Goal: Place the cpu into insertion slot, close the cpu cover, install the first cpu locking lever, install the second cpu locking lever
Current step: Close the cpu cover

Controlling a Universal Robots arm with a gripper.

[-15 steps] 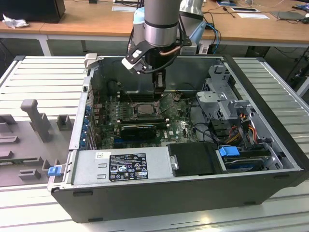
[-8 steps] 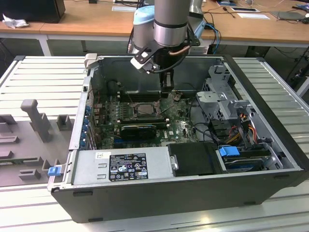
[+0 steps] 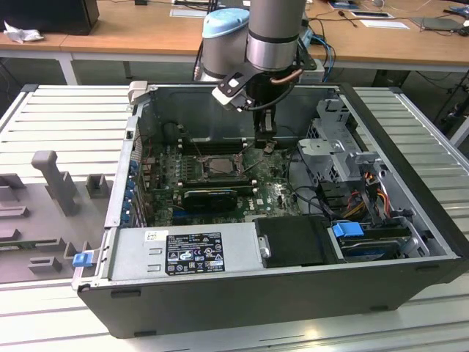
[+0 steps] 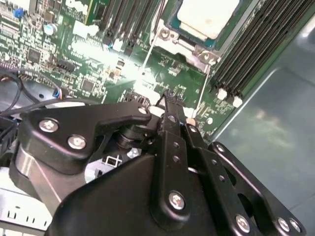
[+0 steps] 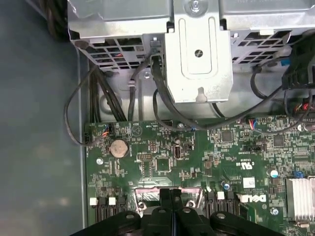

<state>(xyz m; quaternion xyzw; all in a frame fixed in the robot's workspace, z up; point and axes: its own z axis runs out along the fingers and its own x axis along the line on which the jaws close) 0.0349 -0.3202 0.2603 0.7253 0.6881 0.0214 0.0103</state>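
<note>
The cpu [image 4: 206, 14] shows its pale face lying in the insertion slot [image 3: 218, 166], with the silver cpu cover [image 4: 203, 56] down around it. A thin metal locking lever [image 4: 203, 91] runs from the socket corner toward my fingers. My gripper [image 3: 267, 145] hangs low over the green board, just to the exterior view's right of the socket. In both wrist views the black fingertips [image 4: 170, 96] [image 5: 172, 192] are pressed together with nothing seen between them, close to the socket's edge.
Black memory slots [image 4: 256, 49] flank the socket. A memory module stands nearer the camera, with the power supply [image 3: 183, 249] in front. The metal drive cage [image 5: 197, 49] and loose cables [image 5: 98, 98] stand beside the board, bounded by the case wall [image 4: 275, 123].
</note>
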